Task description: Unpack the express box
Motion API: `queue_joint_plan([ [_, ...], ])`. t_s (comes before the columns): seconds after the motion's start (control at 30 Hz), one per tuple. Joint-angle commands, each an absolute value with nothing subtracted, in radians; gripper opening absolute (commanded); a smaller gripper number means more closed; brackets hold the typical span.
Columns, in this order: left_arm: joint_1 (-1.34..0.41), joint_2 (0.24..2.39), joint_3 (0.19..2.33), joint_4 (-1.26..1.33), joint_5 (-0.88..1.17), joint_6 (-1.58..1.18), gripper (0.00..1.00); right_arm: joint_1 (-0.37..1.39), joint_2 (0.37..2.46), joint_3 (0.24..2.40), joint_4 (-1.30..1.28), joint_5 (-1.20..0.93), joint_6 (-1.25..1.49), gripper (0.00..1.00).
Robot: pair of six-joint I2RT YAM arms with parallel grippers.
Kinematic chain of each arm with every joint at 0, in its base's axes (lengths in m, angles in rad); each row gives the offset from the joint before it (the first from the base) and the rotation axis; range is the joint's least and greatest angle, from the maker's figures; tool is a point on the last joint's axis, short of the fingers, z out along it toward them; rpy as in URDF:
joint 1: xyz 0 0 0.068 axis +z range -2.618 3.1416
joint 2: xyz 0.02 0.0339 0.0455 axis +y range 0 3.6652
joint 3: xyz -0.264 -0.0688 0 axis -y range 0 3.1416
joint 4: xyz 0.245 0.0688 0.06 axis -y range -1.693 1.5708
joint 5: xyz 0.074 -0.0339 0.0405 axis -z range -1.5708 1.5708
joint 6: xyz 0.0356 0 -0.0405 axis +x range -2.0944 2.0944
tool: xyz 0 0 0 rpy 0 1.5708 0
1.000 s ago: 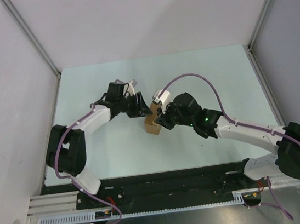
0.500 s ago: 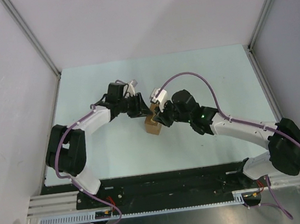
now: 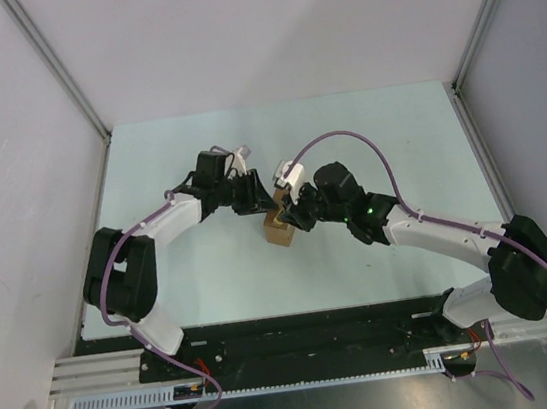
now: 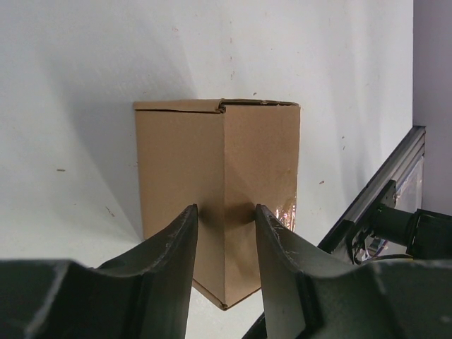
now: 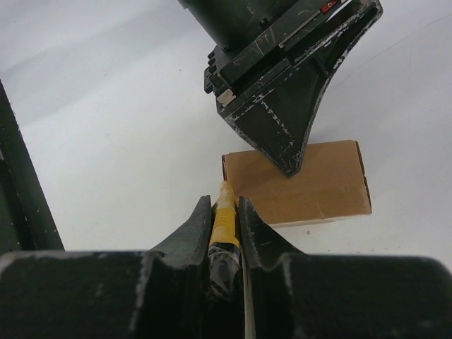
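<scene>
Pale worktop (image 3: 366,142) carries the express box (image 3: 278,228) at centre frame; my left fingers (image 4: 224,233) pinch its corner edge, while my right fingers (image 5: 226,220) grasp a yellow utility knife (image 5: 224,212) against it.

The express box (image 4: 217,198) is plain brown cardboard, unprinted, between the black fingers (image 4: 173,247) of the left gripper (image 4: 224,240). The right gripper (image 5: 226,212), black with scuffed pale edges, holds a yellow-and-black utility knife (image 5: 224,212). Beneath both lies a pale mint-white table (image 3: 365,132).
</scene>
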State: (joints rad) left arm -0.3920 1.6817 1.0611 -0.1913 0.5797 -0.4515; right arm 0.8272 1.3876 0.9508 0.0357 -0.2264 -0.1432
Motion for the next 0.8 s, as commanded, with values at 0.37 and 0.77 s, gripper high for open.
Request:
queue_joint_plan([
  [0.37,-0.396,1.715,1.029,-0.245,0.56,-0.408,0.41,0.831,1.428,1.0,0.098,-0.204,-0.158,0.0],
  [0.77,-0.394,1.726,1.032,-0.284,0.542,-0.388,0.39,0.833,1.436,1.0,0.025,-0.184,-0.241,0.0],
])
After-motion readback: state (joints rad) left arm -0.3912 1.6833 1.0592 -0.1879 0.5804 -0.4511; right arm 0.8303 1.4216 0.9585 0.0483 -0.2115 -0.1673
